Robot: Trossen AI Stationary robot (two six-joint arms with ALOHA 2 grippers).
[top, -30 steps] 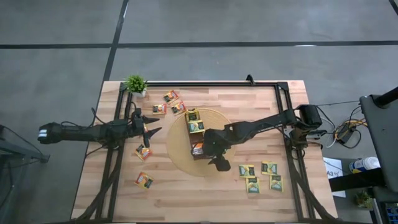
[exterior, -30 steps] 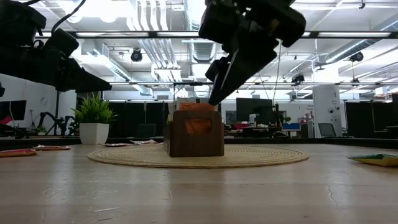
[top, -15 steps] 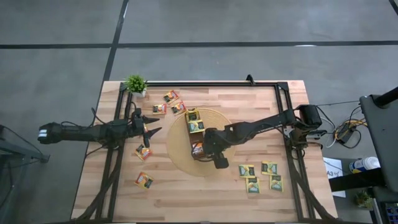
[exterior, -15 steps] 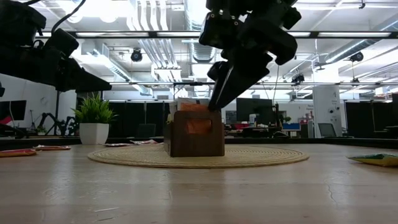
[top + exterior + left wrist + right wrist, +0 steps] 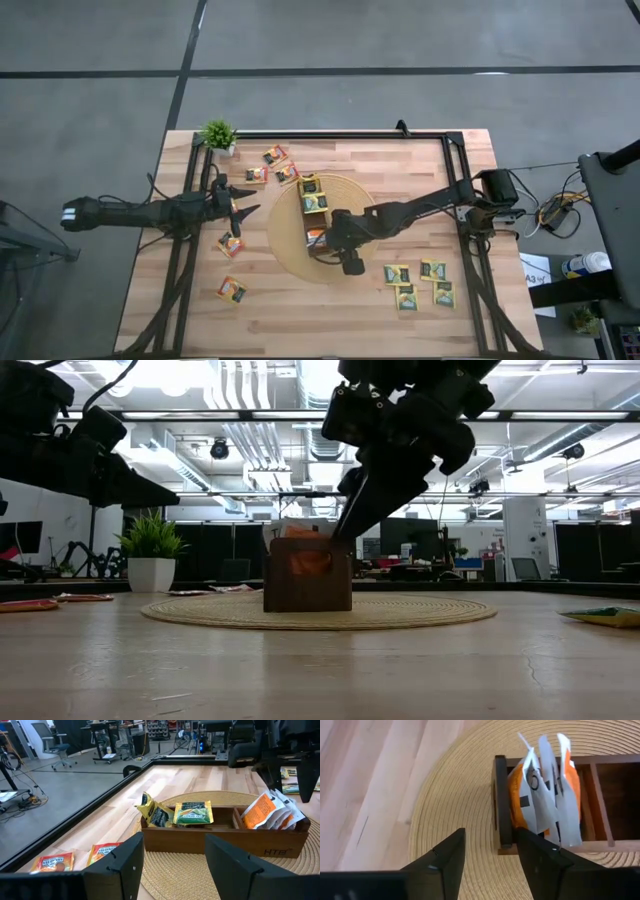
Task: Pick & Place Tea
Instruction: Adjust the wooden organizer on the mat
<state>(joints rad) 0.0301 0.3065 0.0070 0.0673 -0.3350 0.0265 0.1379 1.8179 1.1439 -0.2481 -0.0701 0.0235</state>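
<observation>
From above, a long narrow brown wooden box (image 5: 314, 210) lies on a round woven straw disc (image 5: 345, 268). The right gripper (image 5: 333, 244) hangs over the box's end holding orange tea sachets (image 5: 317, 236), fingers apart, gripping nothing. The left gripper (image 5: 243, 200) waits beside the disc, fingers spread and empty.

At table height, the right gripper's tips sit just above the box.

The left wrist view shows green-and-yellow sachets (image 5: 192, 813) in the box's other end.

The right wrist view shows the orange sachets standing upright inside the box.
</observation>
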